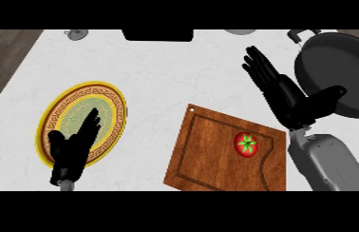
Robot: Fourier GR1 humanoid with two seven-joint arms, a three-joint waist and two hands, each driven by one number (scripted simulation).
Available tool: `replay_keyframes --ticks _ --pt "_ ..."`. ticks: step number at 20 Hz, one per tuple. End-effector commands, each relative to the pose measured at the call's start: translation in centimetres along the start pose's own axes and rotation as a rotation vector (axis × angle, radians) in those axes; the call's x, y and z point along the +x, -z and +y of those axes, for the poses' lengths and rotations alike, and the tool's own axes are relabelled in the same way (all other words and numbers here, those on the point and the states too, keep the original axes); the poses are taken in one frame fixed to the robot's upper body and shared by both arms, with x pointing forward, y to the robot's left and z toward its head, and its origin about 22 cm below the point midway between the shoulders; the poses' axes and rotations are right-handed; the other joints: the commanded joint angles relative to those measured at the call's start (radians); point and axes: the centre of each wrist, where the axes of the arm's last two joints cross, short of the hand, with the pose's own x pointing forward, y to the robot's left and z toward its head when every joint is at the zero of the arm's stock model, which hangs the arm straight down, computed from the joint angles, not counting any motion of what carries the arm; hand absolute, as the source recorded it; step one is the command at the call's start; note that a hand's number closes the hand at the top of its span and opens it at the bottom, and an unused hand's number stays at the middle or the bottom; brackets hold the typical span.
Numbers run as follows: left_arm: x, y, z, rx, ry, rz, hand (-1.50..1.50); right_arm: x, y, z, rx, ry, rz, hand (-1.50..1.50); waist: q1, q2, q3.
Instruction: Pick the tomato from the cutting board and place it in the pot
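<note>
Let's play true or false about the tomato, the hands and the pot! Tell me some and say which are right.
1. The tomato lies on the cutting board. True.
2. The right hand holds the tomato. False: it is open, by the pot, with nothing in it.
3. The pot is at the right edge of the view. True.
4. The tomato is already in the pot. False: it is on the board.
5. The left hand shows over the yellow plate. True.
</note>
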Motion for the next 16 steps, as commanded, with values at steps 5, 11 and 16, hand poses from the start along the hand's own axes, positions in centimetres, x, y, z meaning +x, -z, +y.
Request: replay_keyframes --ticks 5,11,16 --pt "10.3 1.7 2.0 0.123 0.005 -0.388 0.0 0.3 0.0 -9.1 -0.06 -0.126 -0.165 1.5 -0.016 0.017 -0.022" --pt "11.4 2.5 1.4 0.106 -0.024 -0.396 0.0 -6.8 -3.3 -10.7 -0.132 -0.438 -0.234 -1.5 -0.027 0.02 -0.024" --pt "12.9 1.1 2.2 0.101 -0.036 -0.388 0.0 -7.4 -3.3 -12.0 -0.039 -0.385 -0.403 -1.5 -0.034 0.012 -0.026"
